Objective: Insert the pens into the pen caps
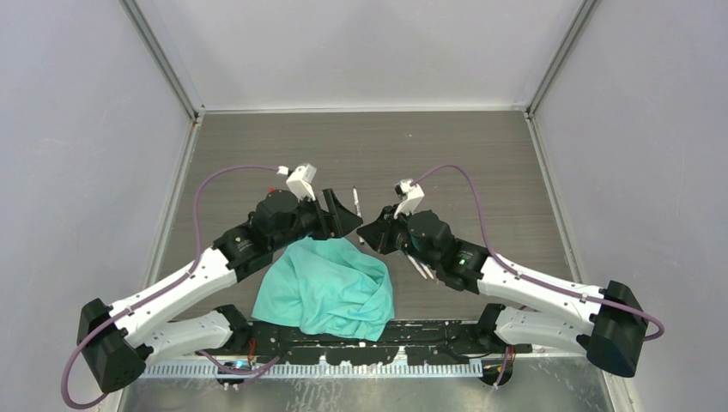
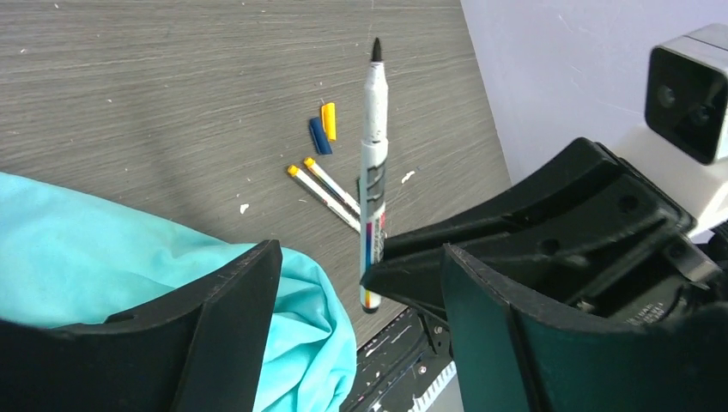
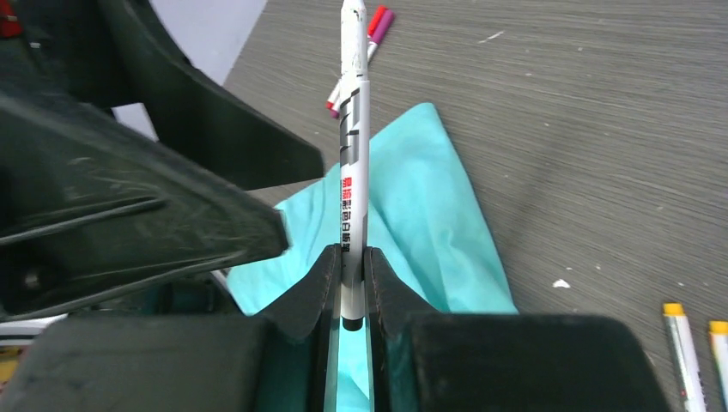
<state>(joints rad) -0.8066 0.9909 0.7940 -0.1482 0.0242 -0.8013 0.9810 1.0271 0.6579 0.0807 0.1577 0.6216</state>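
Right gripper (image 3: 348, 257) clamps one pen (image 3: 354, 154); left gripper (image 2: 357, 276) gapes wide, holding nothing.

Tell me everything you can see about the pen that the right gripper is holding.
The pen is thin, with a white plastic-looking barrel, dark bands and coloured print. Its small black tip is bare, uncapped. The right gripper is shut on its rear end, holding it off the table, tip pointing away from the gripper. Nothing else touches it.
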